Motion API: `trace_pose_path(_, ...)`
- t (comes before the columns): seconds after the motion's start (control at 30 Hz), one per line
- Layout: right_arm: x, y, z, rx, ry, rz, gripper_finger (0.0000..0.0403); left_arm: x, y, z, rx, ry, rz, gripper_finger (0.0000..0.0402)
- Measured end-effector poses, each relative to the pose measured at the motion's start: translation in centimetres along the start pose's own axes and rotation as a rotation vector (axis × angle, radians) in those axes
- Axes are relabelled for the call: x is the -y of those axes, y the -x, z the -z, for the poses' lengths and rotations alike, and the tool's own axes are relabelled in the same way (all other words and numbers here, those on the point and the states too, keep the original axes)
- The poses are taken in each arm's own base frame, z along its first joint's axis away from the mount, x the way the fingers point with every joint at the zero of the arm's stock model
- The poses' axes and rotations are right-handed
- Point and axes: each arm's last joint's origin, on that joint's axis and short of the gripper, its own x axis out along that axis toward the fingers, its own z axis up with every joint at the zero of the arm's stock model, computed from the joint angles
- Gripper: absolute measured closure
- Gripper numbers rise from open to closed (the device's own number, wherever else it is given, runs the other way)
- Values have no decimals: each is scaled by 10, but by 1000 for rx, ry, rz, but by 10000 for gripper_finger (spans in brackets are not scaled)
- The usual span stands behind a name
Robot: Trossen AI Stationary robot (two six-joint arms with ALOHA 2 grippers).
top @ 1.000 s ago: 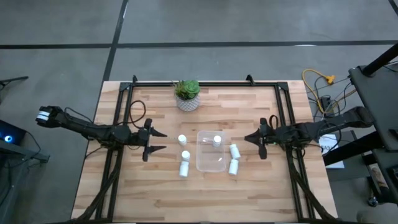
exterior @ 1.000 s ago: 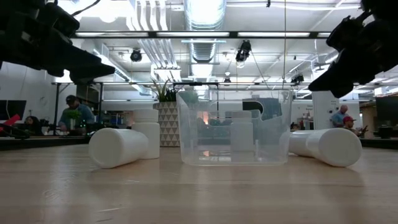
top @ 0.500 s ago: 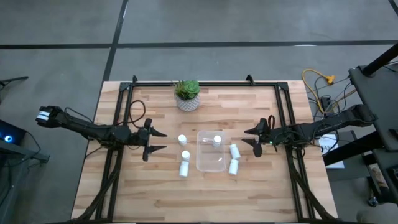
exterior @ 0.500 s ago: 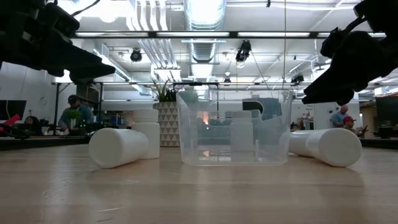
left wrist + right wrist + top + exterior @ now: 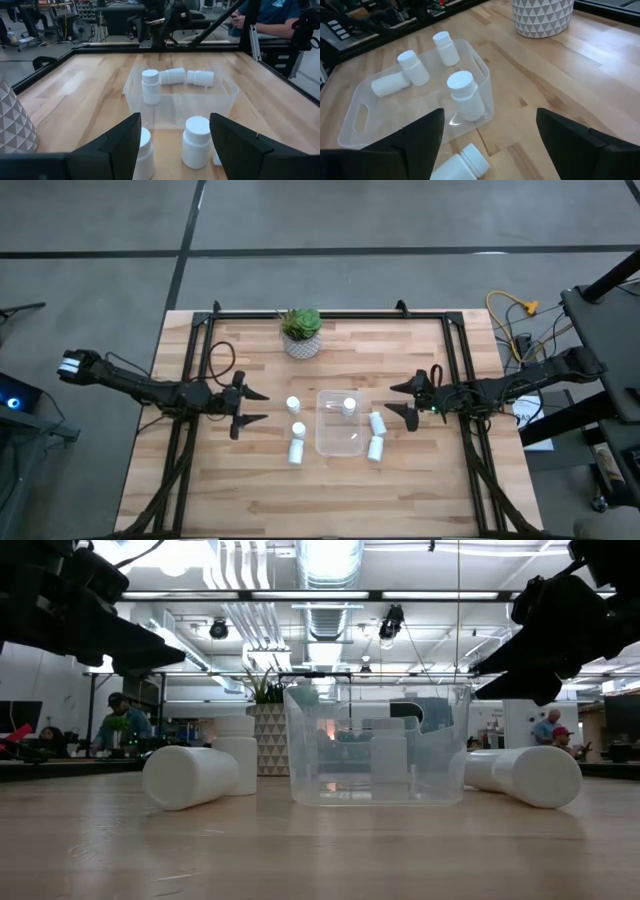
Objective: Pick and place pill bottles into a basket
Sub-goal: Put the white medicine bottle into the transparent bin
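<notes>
The basket (image 5: 340, 424) is a clear tub at the table's middle, with one white pill bottle (image 5: 349, 406) standing upright in it. Three pill bottles (image 5: 296, 430) rest on the table left of the basket, the nearest of them (image 5: 190, 777) on its side. Two more (image 5: 377, 435) lie on their sides right of it. My left gripper (image 5: 262, 407) hovers open left of the three bottles, above the table (image 5: 175, 150). My right gripper (image 5: 392, 400) hovers open just right of the two lying bottles (image 5: 490, 145). Neither touches anything.
A green plant in a whitish patterned pot (image 5: 301, 335) stands at the far middle of the table. A black frame (image 5: 320, 315) runs along the table's edges. People sit in the room beyond the table (image 5: 115, 720).
My right gripper has opened from shut to wide and has edged a little toward the basket. My left gripper and all bottles have kept still.
</notes>
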Motion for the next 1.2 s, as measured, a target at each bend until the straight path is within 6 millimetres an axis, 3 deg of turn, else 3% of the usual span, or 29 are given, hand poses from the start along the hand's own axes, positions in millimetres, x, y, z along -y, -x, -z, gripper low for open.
trace_pose_path(0.83, -1, 0, 4, -109, -92, -71, 133, 1, -6, 4, -28, -6, -1, 182)
trace_pose_path(1.2, -20, 16, -41, -268, -55, 31, 141, 1, -7, 5, -36, -7, -1, 182)
